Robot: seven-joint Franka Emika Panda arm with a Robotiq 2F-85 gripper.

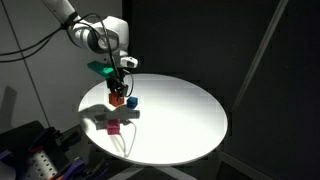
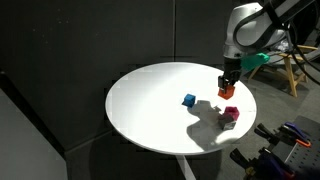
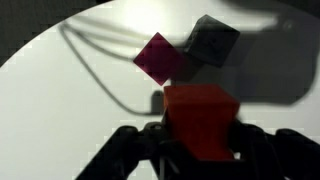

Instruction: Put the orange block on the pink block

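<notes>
A smooth, matt orange block (image 3: 200, 118) is seen between the dull black fingers of the gripper (image 3: 200, 145). Just beyond the gripper, the pink block (image 3: 157, 58) and a grey block (image 3: 212, 40) are shown with equally matt, smooth faces. Beneath the gripper, a smooth white table (image 2: 150, 110) is brightly lit. Above the gripper, the white arm shell (image 1: 110, 35) looks like glossy plastic.

table (image 1: 190, 110): round top, all four blocks are over the side nearest the arm
gripped block (image 3: 200, 118): pinched in the gripper (image 2: 229, 88), up off the tabletop, further in from the edge than the pair
edge block (image 3: 157, 58): on the table, close to the edge
neighbour block (image 3: 212, 40): right beside the edge block, looks like they're touching
lone block (image 2: 188, 100): by itself toward the middle of the table, apart from the pair
</notes>
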